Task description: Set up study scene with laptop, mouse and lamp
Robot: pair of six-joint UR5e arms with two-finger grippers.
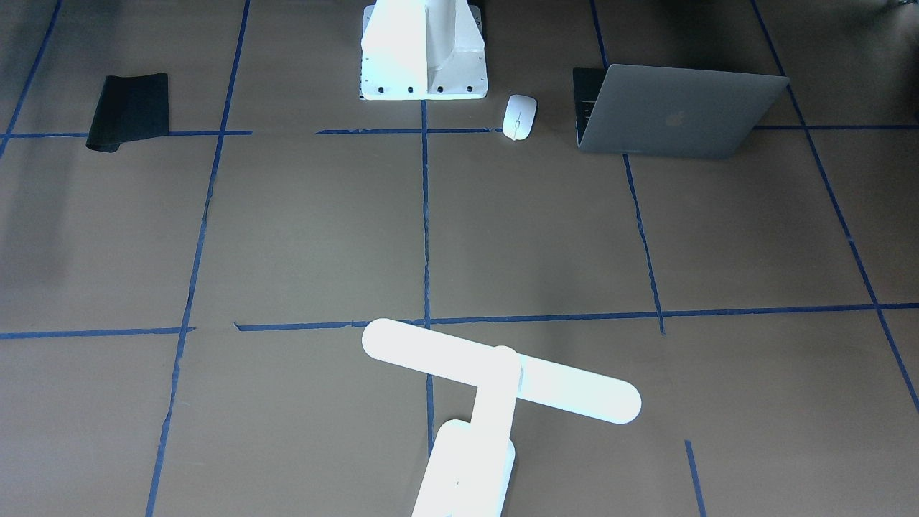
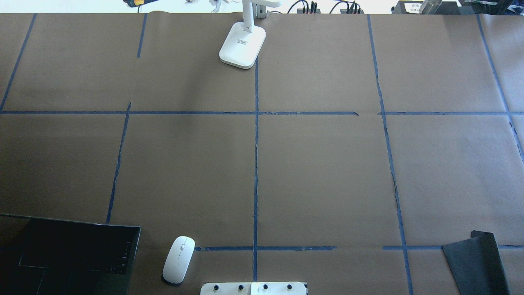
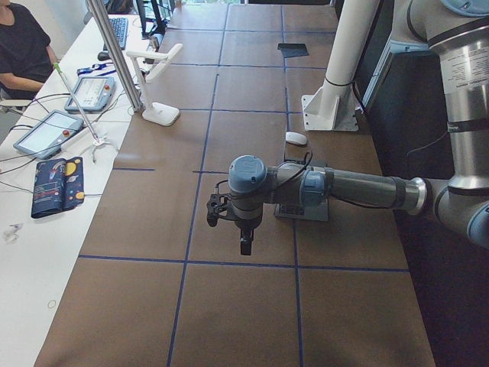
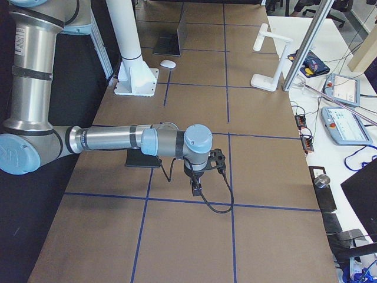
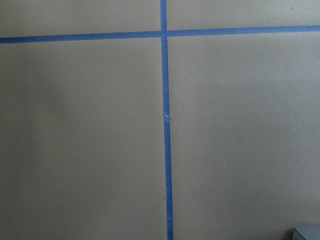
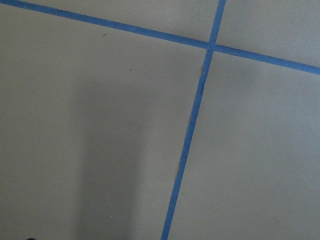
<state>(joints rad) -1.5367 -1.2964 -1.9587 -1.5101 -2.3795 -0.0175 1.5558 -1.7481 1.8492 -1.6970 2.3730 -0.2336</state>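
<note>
Jaws on left arm and right arm: cannot tell if wide or narrow, seen in side views only. Overhead view: laptop open at 8 o'clock of tabletop, mouse just beside it at its 3 o'clock, apart. Lamp upright at 12 o'clock. Black mat at 4 o'clock.

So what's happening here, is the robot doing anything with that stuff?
Nothing is being handled just now. The left gripper and the right gripper hang over bare table, touching nothing. The laptop stands open beside the mouse near the robot's base, and the lamp stands at the far edge.
</note>
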